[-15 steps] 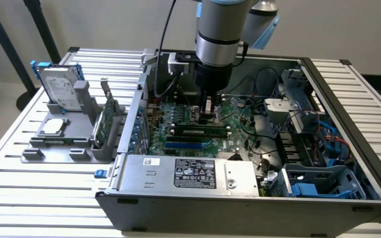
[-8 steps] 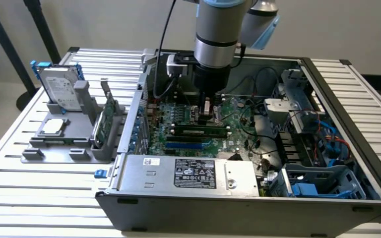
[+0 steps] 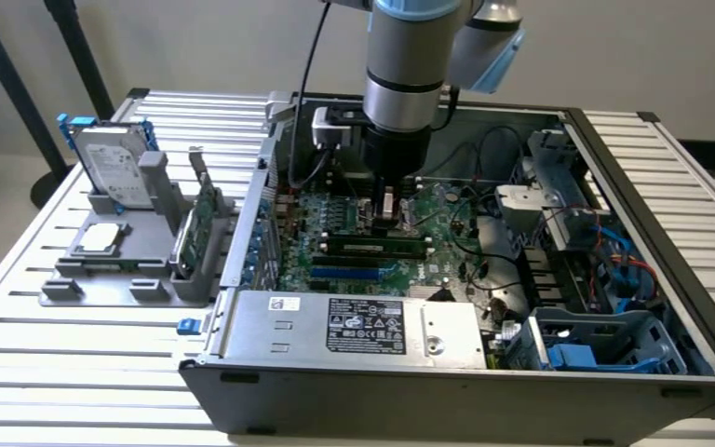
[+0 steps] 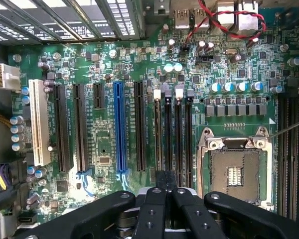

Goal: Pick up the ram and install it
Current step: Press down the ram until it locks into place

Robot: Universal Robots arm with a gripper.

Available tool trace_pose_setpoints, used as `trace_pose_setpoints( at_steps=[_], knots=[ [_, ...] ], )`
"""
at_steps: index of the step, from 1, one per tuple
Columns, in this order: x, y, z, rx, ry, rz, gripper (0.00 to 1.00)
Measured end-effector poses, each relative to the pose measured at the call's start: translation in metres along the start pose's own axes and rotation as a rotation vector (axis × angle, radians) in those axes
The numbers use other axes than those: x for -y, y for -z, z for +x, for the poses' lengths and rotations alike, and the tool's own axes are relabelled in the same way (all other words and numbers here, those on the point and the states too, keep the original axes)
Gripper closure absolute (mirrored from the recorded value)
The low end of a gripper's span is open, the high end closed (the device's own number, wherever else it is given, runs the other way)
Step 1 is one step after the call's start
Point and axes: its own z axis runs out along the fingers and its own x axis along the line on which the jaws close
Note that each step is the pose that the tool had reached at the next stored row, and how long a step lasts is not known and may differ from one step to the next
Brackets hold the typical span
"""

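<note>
The ram [image 3: 370, 248] is a long thin green stick with a white label. It stands on edge across the motherboard [image 3: 438, 209] inside the open computer case, in the area of the memory slots. My gripper [image 3: 389, 216] points straight down just behind the ram, and I cannot tell whether it touches the stick. In the wrist view the gripper [image 4: 164, 181] is shut, its dark fingertips pressed together with nothing showing between them. It hangs over the near end of the four black memory slots [image 4: 173, 134].
The case's walls [image 3: 655, 186] enclose the work area. A power supply [image 3: 357, 326] lies at the front and drive cages and cables [image 3: 557, 214] on the exterior view's right. A grey rack outside holds a hard drive [image 3: 115, 168] and a green expansion card [image 3: 196, 228]. The CPU socket [image 4: 236, 169] lies beside the memory slots.
</note>
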Motion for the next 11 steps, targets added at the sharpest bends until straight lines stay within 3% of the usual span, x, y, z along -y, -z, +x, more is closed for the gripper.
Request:
trace_pose_setpoints(
  at_steps=[11],
  knots=[
    [-0.0001, -0.0049, -0.0001, 0.0001, 0.004, 0.0003, 0.89]
  ],
)
